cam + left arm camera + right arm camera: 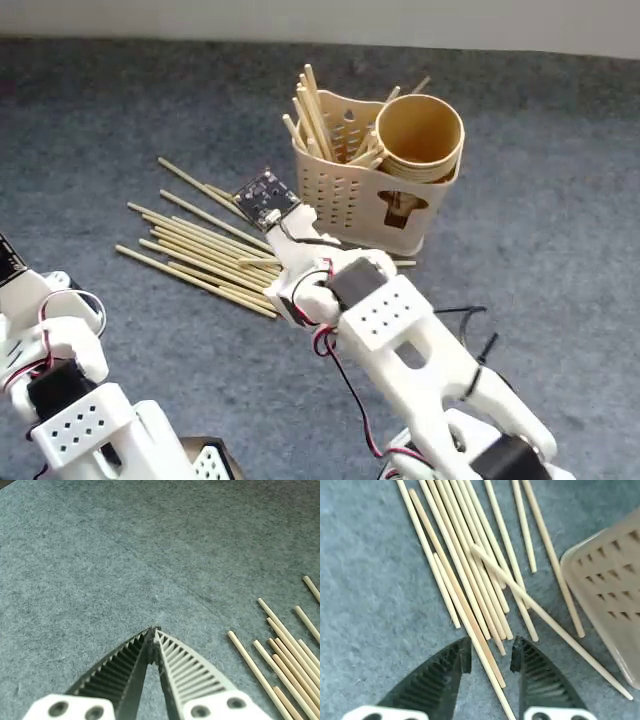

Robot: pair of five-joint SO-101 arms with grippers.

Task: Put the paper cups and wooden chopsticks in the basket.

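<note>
A beige perforated basket (345,190) stands at the back of the grey mat. It holds stacked paper cups (420,135) and several upright chopsticks (315,110). A loose pile of wooden chopsticks (200,250) lies left of the basket. My right arm (385,310) stretches over the near end of this pile. My right gripper (490,655) is open low over the mat, and the ends of two chopsticks (485,650) lie between its fingers. The basket's corner (610,575) is close by. My left gripper (152,632) is shut and empty over bare mat, with chopsticks (285,665) off to one side.
My left arm (50,350) sits at the near left edge. One chopstick (550,620) lies crosswise over the others and reaches toward the basket's foot. Open grey mat stretches left of the pile and right of the basket.
</note>
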